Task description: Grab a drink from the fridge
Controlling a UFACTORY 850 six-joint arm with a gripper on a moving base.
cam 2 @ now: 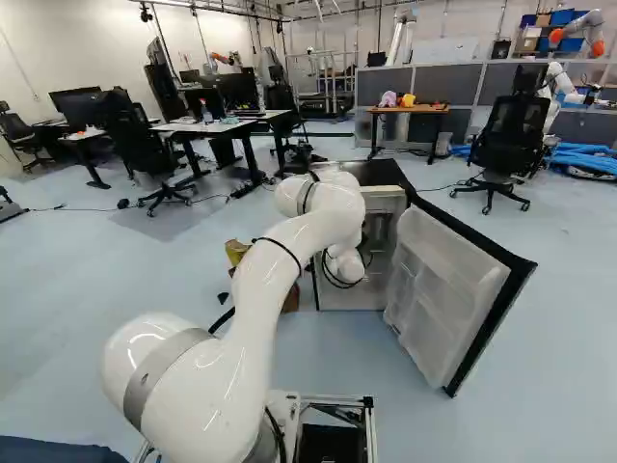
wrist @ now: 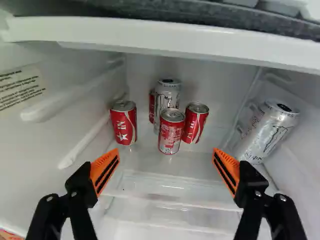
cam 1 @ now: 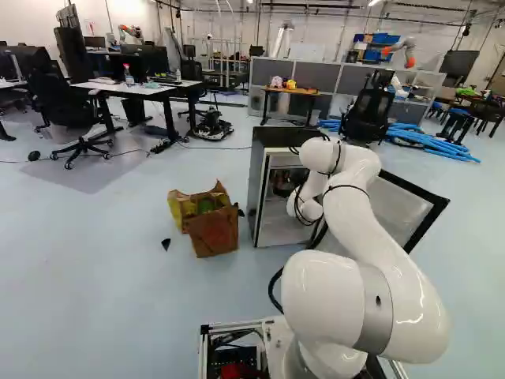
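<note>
Red cans [wrist: 171, 131] number four, one partly hidden, and silver cans [wrist: 267, 131] two, inside one fridge [cam 1: 257, 178]; the end effector [cam 1: 286, 182] is spread wide, holding nothing.

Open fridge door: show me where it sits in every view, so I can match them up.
Left base view: right of the middle, slanting out from behind the arm, which hides part of the open fridge door.
Right base view: right of the middle, its shelved inner side in plain sight.
Wrist view: not in it.
Shared landmark: the fridge cabinet; the wrist view shows its inside.
</note>
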